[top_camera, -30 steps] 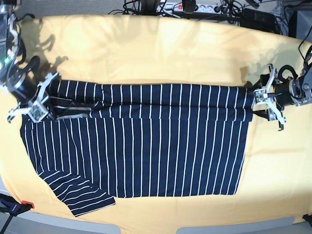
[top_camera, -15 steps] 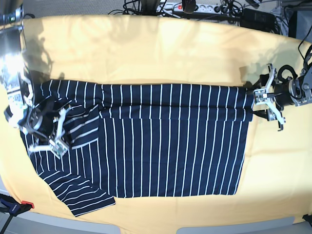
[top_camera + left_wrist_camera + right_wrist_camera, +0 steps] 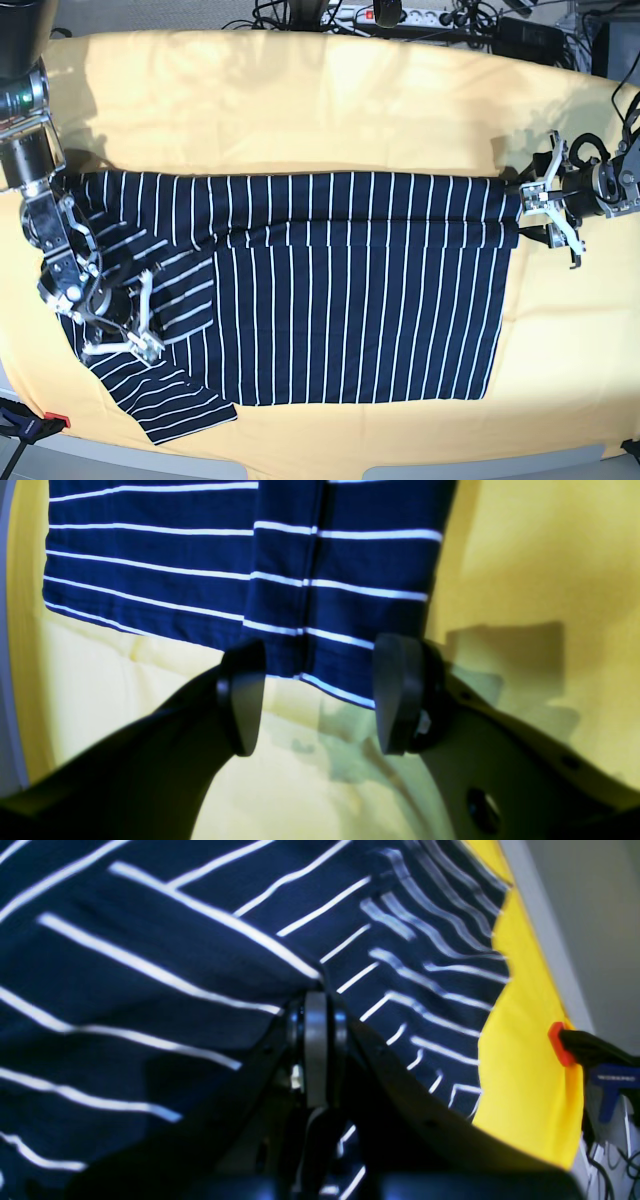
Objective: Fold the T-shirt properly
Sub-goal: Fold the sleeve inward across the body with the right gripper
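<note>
Yellow cloth (image 3: pixel 320 100) covers the whole table, and some cables and a power strip (image 3: pixel 400 15) lie behind it at the top of the frame. On the cloth lies the T-shirt (image 3: pixel 350 290), dark navy with thin white stripes, spread wide across the middle of the base view. Its upper long edge is already folded down as a narrow band, so I judge the first fold as done. At the left of the frame the right gripper (image 3: pixel 120 335) has its fingers clenched on a sleeve part of the shirt, which lies turned over the body with the stripes going diagonal. The lower left sleeve (image 3: pixel 180 405) is not yet folded and sticks out toward the bottom edge. At the right of the frame the left gripper (image 3: pixel 550 212) is just beside the shirt's hem corner with its fingers released wide, holding nothing. What is left, I think, is the lower long fold, this second sleeve, and then folding the length together.
</note>
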Motion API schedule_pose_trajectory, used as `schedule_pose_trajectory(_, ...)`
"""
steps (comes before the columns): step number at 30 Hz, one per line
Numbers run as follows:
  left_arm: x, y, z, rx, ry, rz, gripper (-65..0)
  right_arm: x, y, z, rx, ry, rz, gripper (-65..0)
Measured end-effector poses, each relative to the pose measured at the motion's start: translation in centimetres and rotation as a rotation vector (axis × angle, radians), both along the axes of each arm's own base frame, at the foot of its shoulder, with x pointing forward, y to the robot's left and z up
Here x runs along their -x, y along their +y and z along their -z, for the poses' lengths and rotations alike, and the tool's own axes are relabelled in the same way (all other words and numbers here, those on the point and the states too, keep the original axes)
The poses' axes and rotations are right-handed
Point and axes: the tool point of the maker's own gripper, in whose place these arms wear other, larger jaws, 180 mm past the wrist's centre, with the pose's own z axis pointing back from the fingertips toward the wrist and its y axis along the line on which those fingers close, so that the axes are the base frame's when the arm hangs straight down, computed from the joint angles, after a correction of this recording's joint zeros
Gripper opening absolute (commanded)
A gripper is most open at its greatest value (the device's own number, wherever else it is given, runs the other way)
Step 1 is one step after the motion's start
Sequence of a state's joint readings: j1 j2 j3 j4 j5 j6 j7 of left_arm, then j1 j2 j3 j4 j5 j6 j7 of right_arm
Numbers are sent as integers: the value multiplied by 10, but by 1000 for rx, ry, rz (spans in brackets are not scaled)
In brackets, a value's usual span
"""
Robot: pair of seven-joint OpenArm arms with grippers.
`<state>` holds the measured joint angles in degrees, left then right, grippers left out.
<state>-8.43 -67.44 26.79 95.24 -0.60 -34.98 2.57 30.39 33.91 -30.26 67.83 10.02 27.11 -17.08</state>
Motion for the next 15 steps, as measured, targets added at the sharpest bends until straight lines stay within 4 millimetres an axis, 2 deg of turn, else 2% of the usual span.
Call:
schedule_pose_trajectory(2, 0, 0, 0, 0, 0, 0, -303, -6, 12, -6, -20, -14, -15, -650)
schedule_pose_trajectory(3, 0, 0, 0, 0, 0, 0, -303, -8, 18, -9, -31, -21, -21, -618)
schedule_pose_trajectory(4, 0, 0, 0, 0, 0, 0, -303, -9, 23, -10, -38, -25, -27, -555)
schedule_pose_trajectory(6, 0, 0, 0, -1, 0, 0, -303, -13, 25, -13, -48, -41, -5, -387)
schedule_pose_trajectory(8, 0, 0, 0, 0, 0, 0, -303, -15, 18, -12, -31, -33, 34, -259)
schedule_pose_trajectory(9, 0, 0, 0, -2, 0, -1, -303, -14, 13, -9, -10, -14, 51, -235)
schedule_pose_trajectory(12, -4, 2, -2, -17, -12, 2, -303, -11, -6, -3, 88, 72, 91, -233)
schedule_pose_trajectory(15, -13, 1, -14, -9, -29, 4, -303, 0, -9, -11, 41, 162, 35, -234)
